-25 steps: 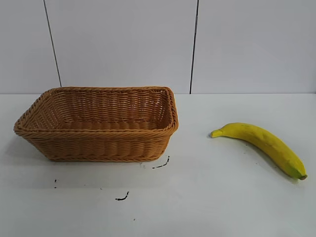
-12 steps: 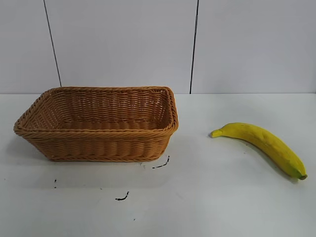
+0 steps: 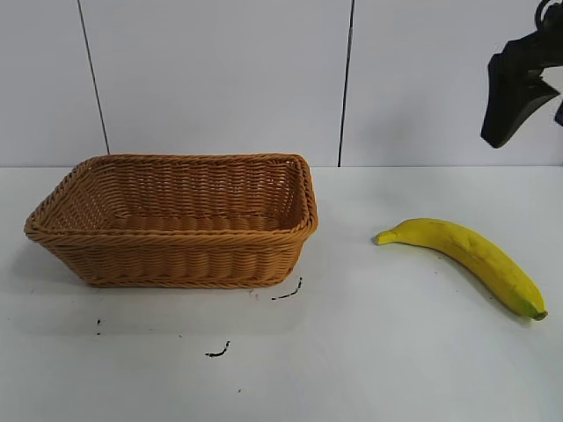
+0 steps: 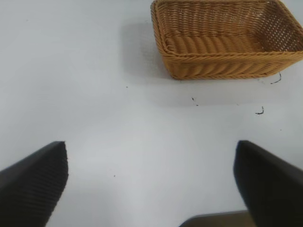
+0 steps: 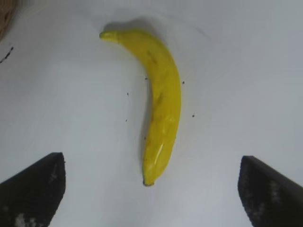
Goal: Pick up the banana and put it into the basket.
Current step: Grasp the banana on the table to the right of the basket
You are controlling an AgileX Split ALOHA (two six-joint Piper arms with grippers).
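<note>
Right gripper (image 5: pixel 151 189) above banana (image 5: pixel 161 101), jaws spread wide, holding nothing.
Left gripper (image 4: pixel 151 184) jaws also wide, empty, near basket (image 4: pixel 222 71).

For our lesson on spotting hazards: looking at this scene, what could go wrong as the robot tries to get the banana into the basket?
1. The banana is curved and smooth; gripped near its tip, it might swivel or slip.
2. The open right pincer hangs high above it; a skewed descent could nudge the fruit aside.
3. The basket sits well apart, so a loose grip may drop the banana on the table in between.
</note>
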